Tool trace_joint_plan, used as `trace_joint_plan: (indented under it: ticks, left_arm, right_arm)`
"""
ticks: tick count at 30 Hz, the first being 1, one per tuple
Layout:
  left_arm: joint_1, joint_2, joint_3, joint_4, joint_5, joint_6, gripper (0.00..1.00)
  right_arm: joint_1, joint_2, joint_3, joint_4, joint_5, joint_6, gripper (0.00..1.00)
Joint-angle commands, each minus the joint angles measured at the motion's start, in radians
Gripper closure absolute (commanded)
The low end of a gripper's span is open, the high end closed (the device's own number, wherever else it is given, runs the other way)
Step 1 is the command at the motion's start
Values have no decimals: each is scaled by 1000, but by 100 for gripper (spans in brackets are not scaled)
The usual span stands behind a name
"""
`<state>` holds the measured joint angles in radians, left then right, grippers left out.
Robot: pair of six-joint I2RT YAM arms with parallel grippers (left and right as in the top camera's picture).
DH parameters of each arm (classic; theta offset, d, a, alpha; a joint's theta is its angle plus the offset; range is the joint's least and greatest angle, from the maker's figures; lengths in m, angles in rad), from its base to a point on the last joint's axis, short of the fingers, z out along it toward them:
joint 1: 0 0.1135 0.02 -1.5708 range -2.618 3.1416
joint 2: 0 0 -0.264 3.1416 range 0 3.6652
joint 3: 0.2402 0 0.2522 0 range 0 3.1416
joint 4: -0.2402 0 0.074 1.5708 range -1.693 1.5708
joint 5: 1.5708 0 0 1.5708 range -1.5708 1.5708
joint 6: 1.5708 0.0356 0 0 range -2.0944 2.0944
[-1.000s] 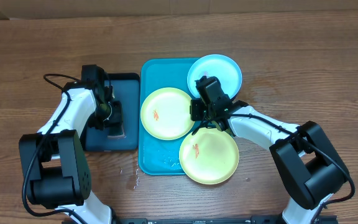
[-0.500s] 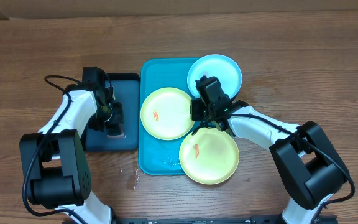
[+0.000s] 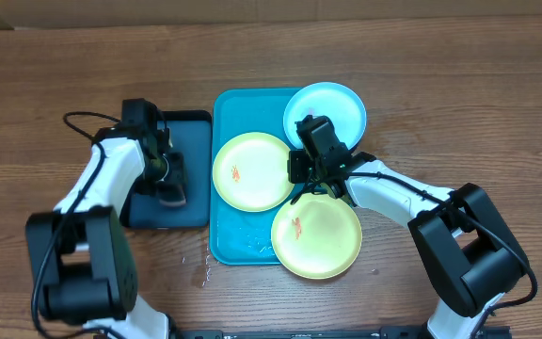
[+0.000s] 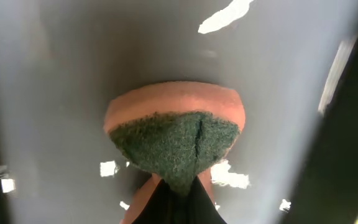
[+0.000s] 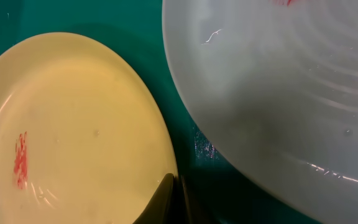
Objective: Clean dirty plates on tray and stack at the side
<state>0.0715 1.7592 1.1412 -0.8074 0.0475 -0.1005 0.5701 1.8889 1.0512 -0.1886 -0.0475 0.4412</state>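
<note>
Looking down on a wooden table (image 3: 440, 75) with a big turquoise tray (image 3: 238, 113) in the middle and a smaller dark tray (image 3: 191, 141) just beside it, on the left arm's side. Counting three plates, all on the turquoise tray.

Got the blue plate (image 3: 325, 111) up at the far corner, hanging out over the rim. Got the centre plate (image 3: 252, 171), pale yellow-green, lying fully inside the tray with a small orange-red smear (image 3: 235, 174) on it. Got the near plate (image 3: 316, 235), same yellow-green, poking out past the tray's edge on the right arm's side and carrying a second smear (image 3: 296, 229) near its rim.

Over to the left gripper (image 4: 178, 198): squeezed tight on a sponge (image 4: 179, 130), orange with a green scrubby face, bowed by the pinch and hanging over the dark tray. Can't tell about any contact with the tray floor from either view.

Then the right gripper (image 5: 176, 196): fingers (image 5: 160, 205) pressed together, nipping the rim of the centre plate on the side away from its smear, close to the blue plate with just a sliver of turquoise showing between the two plates. Also spotting a few wet-looking specks (image 3: 252, 247) on the tray's near end and a bit of red (image 5: 283, 2) well inside the blue plate's edge, right at the top of the right wrist view.
</note>
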Motion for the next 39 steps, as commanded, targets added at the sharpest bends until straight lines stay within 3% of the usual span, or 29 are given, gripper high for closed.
trace_joint_plan:
  ticks: [1,9,39]
  left_arm:
    - [-10,-143,40,13,-4,10,96]
    - [-12,-301,40,9,-6,-55,96]
    - [-14,-248,40,-10,31,-56,96]
  right_arm:
    - [-1,6,3,3,6,5,96]
    - [-1,6,3,38,5,5,96]
    - [-1,6,3,140,5,5,95]
